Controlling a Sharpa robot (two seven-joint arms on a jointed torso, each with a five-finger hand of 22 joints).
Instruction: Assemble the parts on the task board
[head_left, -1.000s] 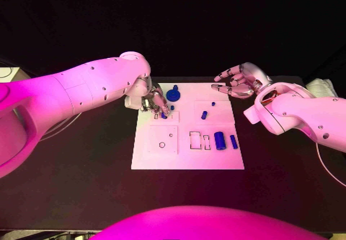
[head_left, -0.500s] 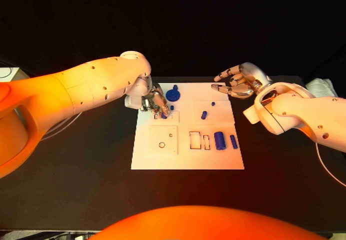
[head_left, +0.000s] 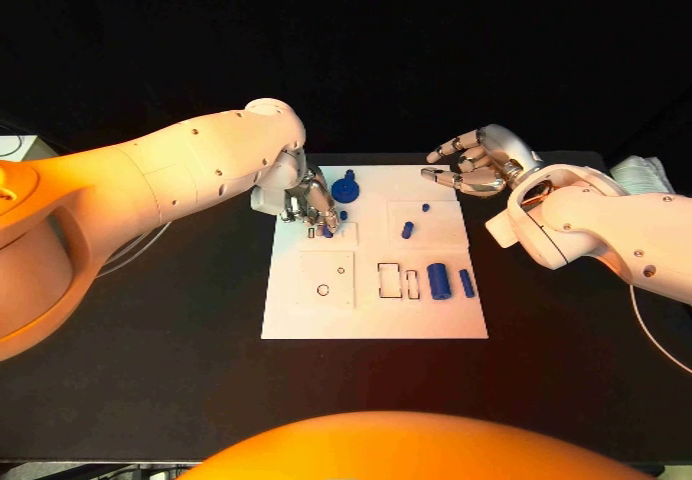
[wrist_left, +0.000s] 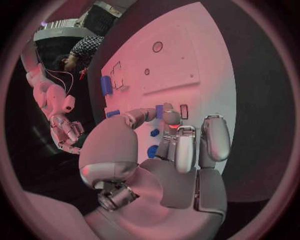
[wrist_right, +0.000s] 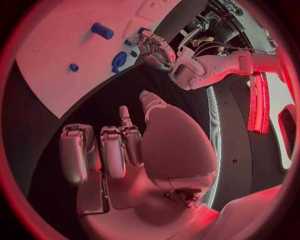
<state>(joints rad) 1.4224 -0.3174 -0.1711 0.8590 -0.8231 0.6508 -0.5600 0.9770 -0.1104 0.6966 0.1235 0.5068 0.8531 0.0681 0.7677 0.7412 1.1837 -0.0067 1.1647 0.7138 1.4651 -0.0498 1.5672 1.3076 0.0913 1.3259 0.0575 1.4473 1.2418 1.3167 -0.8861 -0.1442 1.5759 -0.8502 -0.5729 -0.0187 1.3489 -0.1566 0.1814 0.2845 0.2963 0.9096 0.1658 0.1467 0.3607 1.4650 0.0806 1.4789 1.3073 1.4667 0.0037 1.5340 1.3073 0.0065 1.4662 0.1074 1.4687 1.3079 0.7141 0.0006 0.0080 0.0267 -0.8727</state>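
The white task board lies mid-table. My left hand hovers over its far-left corner, thumb and a finger pinching a small blue part that stands low at the board; the left wrist view shows this part between the fingertips. A round blue part with a stem stands just beside that hand. Two small blue pegs sit further right, and two blue cylinders lie near the right edge. My right hand hangs beyond the far-right corner, fingers apart and holding nothing.
Rectangular slots and a round hole mark the board's near half. A pale object lies at the table's far right. Black table surrounds the board. In the right wrist view, the board shows past my right hand.
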